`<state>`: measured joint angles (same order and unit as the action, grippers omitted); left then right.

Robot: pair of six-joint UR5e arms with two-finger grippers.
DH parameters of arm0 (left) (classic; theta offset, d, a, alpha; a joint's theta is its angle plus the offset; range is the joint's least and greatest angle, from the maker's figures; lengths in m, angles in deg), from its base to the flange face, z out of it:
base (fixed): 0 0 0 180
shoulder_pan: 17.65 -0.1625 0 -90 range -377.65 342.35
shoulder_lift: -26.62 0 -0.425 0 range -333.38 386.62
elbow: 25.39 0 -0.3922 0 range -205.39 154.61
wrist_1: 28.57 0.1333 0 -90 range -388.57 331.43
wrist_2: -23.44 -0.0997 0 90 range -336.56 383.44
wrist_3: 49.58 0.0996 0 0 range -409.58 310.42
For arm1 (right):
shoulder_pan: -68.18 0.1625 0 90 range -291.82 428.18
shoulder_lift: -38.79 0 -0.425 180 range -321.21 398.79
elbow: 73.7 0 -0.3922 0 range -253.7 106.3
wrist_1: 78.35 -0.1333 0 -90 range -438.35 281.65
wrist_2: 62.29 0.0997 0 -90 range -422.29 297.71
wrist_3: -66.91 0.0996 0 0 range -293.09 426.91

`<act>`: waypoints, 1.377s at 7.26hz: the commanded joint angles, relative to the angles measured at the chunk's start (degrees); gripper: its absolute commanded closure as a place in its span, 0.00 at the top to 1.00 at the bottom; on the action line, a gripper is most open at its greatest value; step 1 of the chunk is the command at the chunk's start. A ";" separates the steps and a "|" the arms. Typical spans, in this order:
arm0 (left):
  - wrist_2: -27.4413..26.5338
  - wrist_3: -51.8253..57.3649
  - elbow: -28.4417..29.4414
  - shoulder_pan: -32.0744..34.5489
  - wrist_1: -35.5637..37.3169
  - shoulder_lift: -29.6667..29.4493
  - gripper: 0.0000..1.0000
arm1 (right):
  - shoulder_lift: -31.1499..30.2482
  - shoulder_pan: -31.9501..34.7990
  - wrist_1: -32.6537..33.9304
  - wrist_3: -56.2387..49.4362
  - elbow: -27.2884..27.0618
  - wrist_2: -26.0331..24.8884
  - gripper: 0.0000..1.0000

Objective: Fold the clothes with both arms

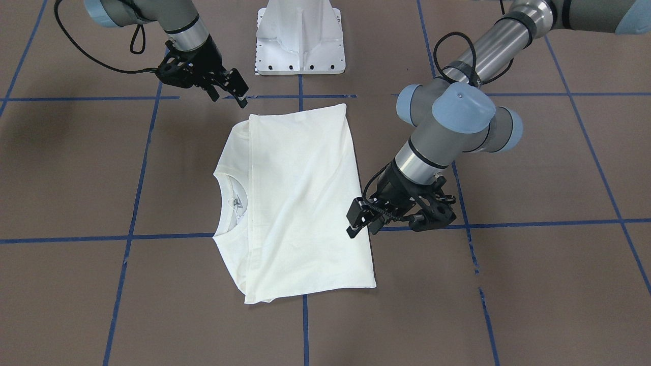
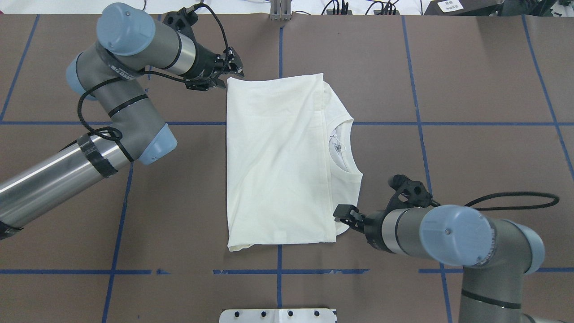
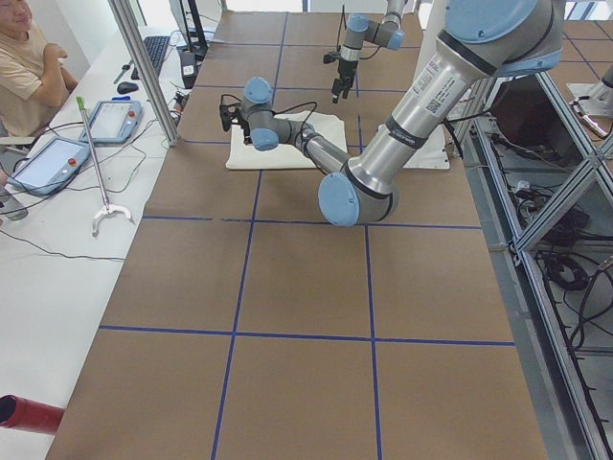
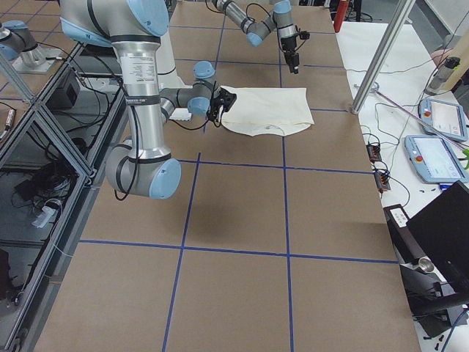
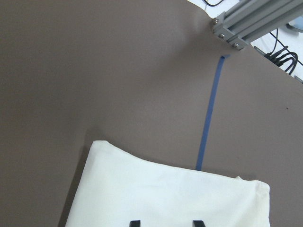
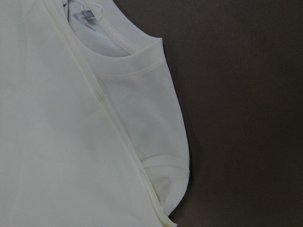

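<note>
The cream-white shirt [image 1: 300, 198] lies folded into a rectangle at the table's middle, plain side up, with the neckline [image 2: 343, 148] showing at one side. No print shows. My left gripper [image 2: 234, 71] is open and empty, just above the shirt's far left corner; its fingertips [image 5: 135, 222] stand apart over the cloth [image 5: 165, 198]. My right gripper [image 2: 344, 215] looks open and empty, above the shirt's near right corner by the shoulder [image 6: 156, 142]. In the front view the left gripper [image 1: 358, 219] is on the right and the right gripper [image 1: 230, 90] at the top left.
The white pedestal base [image 1: 300, 40] stands at the robot's side of the table. Blue tape lines [image 2: 278, 271] cross the brown tabletop. An aluminium post [image 5: 246, 21] stands past the shirt's far edge. An operator [image 3: 24, 57] and teach pendants [image 3: 115, 120] are beyond it.
</note>
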<state>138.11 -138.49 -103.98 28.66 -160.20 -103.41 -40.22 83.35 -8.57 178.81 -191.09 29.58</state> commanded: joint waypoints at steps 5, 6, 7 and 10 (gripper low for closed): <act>0.12 -0.04 -2.62 -0.26 0.85 2.33 0.64 | 7.20 -1.99 6.42 1.31 7.35 -6.79 0.88; 0.12 -0.04 -2.62 -0.17 0.85 2.33 0.64 | 7.46 -1.37 6.51 1.13 7.87 -6.79 0.86; 0.03 -0.04 -2.62 -0.26 0.85 2.33 0.64 | 8.25 -1.37 6.51 1.13 9.18 -6.70 0.86; 0.12 -0.04 -2.71 -0.26 0.94 2.77 0.64 | 8.43 -1.98 6.51 1.31 9.02 -6.35 0.81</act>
<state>138.16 -138.53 -106.66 28.41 -159.28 -100.83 -31.83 81.66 -2.06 180.10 -182.06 23.13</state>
